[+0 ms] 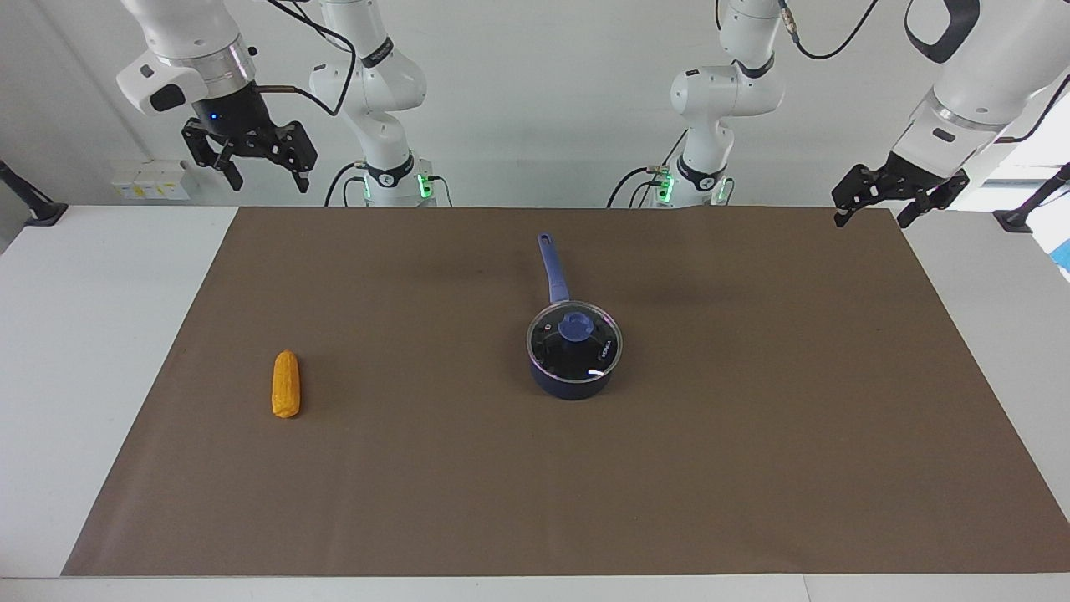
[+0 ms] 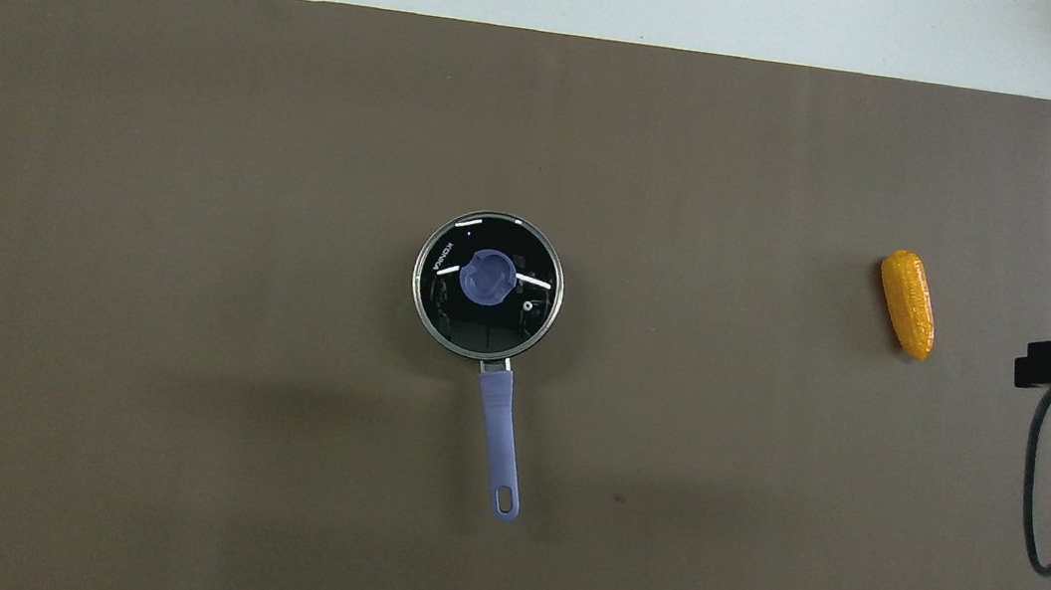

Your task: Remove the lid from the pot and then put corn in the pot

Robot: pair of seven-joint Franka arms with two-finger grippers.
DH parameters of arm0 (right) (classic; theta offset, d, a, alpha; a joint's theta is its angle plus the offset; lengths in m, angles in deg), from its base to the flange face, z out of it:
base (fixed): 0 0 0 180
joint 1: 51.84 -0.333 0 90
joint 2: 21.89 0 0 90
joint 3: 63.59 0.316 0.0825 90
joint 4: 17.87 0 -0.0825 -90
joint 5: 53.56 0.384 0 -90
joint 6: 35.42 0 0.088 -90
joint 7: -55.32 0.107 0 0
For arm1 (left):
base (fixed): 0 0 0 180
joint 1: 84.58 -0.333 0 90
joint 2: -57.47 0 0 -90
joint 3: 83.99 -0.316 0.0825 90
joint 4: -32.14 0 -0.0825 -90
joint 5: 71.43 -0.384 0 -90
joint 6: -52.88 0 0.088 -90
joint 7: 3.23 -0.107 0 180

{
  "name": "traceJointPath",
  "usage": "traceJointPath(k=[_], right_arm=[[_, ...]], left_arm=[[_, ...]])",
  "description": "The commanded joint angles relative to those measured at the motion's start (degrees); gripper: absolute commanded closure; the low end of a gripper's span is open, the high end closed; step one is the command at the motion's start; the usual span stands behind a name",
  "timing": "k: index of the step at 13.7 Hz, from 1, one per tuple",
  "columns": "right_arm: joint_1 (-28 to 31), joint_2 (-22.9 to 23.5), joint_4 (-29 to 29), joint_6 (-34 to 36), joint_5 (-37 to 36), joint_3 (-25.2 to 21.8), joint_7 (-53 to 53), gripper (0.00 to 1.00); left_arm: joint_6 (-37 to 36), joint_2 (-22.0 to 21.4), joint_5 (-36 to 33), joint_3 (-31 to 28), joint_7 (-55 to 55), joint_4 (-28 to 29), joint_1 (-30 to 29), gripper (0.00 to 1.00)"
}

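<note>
The dark blue pot (image 1: 573, 383) stands mid-table with its long handle (image 1: 552, 267) pointing toward the robots. The glass lid (image 1: 597, 351) with a blue knob (image 1: 576, 326) rests on it, closing it, as the overhead view confirms for lid (image 2: 441, 310) and handle (image 2: 499, 432). An orange-yellow corn (image 1: 286, 385) lies flat toward the right arm's end of the table, also seen from above as corn (image 2: 907, 304). My right gripper (image 1: 267, 180) hangs open and high over the table's edge at that end. My left gripper (image 1: 872, 219) hangs open over the mat's edge at its own end. Both are empty.
A brown mat (image 1: 752, 435) covers most of the white table (image 1: 92, 334). The arm bases (image 1: 389, 180) stand at the robots' edge. A black cable (image 2: 1044, 479) dangles by the right gripper.
</note>
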Motion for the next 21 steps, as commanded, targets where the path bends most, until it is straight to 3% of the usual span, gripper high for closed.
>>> traceJointPath(k=[1, 14, 21], right_arm=[[0.4, -0.9, -0.7, 0.5, 0.2, 0.1, -1.6, 0.00], [0.4, -0.9, -0.7, 0.5, 0.2, 0.1, -1.6, 0.00], [0.4, -0.9, -0.7, 0.5, 0.2, 0.1, -1.6, 0.00]], left_arm=[[-0.7, 0.2, 0.0, 0.1, 0.1, -1.0, 0.7, 0.00], [-1.0, -0.3, 0.0, -0.3, 0.3, -0.8, -0.1, 0.00], [-0.6, 0.1, 0.0, 0.3, 0.1, -0.5, 2.9, 0.00]])
